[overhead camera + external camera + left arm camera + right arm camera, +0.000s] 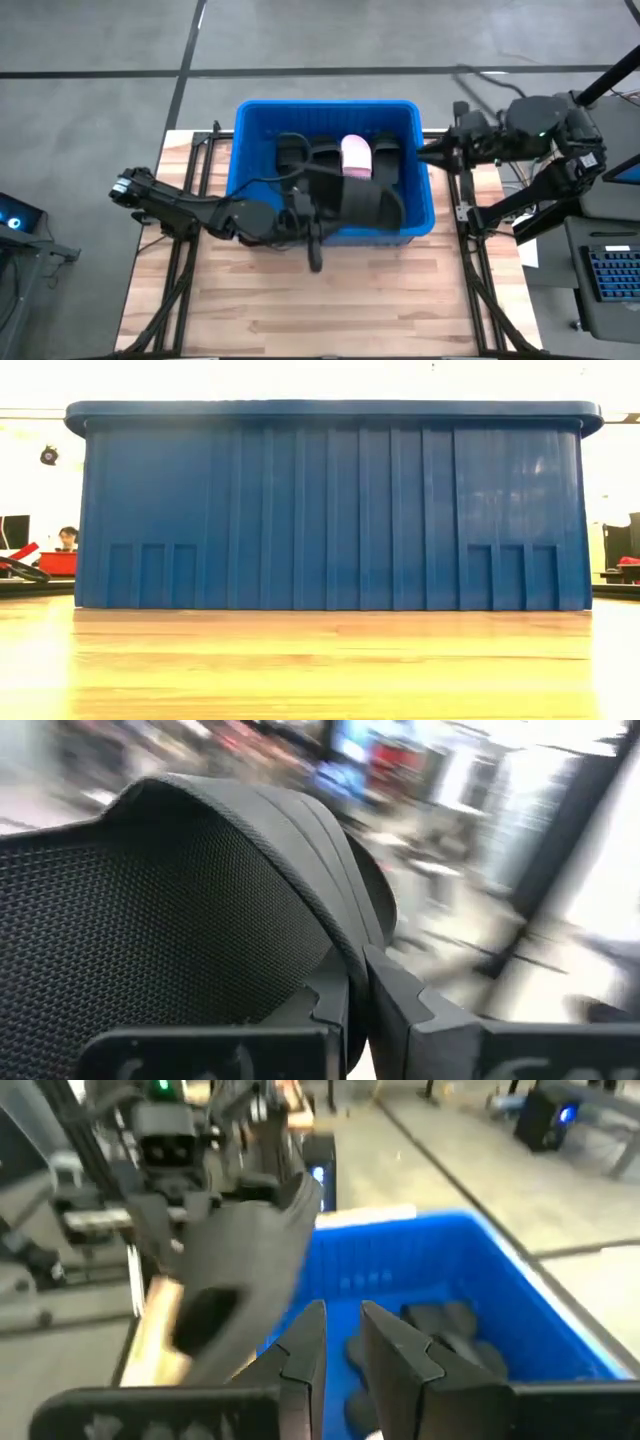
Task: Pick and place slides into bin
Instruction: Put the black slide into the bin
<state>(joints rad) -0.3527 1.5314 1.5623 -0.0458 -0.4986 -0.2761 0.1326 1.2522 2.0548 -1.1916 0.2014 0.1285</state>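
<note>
The blue bin [330, 108] stands on the wooden table and fills the low view [330, 510]. Inside it lie black slides [298, 155] and a pale pink one [357, 157]. My left gripper [322, 208] reaches in from the table's left, level, above the bin's near wall. It is shut on another black slide [372, 205], which also shows in the right wrist view [240, 1260]. My right gripper [425, 152] waits at the bin's right rim. Its fingers [340, 1345] stand a little apart with nothing between them. My left gripper pinches an edge of the black slide's wide strap [345, 955] between its two fingers. The fingers come level from the table's left. The slide is lifted clear, above the bin's near part, with its mesh-lined strap [150, 920] toward the wrist.
Metal frame rails [185, 250] run along both sides of the table. Bare wood [330, 300] lies in front of the bin. A keyboard [610, 275] sits off the right edge. A person [68, 538] shows far behind the table.
</note>
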